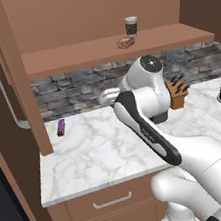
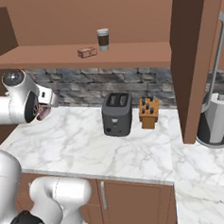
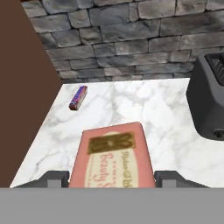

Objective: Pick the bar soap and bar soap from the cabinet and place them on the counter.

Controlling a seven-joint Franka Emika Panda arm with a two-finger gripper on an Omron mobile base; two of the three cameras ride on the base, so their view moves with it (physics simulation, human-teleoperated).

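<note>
One bar soap point(image 3: 113, 155), pinkish with a gold emblem on its face, sits between my two fingertips. My gripper point(image 3: 111, 179) is shut on it above the white marble counter point(image 3: 131, 105). In the right base view the gripper point(image 2: 45, 109) holds this soap point(image 2: 43, 112) at the left, just over the counter point(image 2: 87, 144) and near the stone wall. The other bar soap point(image 1: 125, 42) point(image 2: 87, 52) lies on the open cabinet's shelf point(image 1: 73, 56) point(image 2: 43, 56), next to a paper cup.
A brown-and-white paper cup point(image 1: 131, 26) point(image 2: 103, 39) stands on the shelf. On the counter are a dark toaster point(image 2: 117, 114) point(image 3: 210, 105), a knife block point(image 2: 149, 113), a small purple-and-red stick point(image 1: 60, 127) point(image 3: 78, 97) and a paper towel holder point(image 2: 216, 121). Open cabinet doors point(image 1: 5, 73) point(image 2: 195, 56) flank the counter.
</note>
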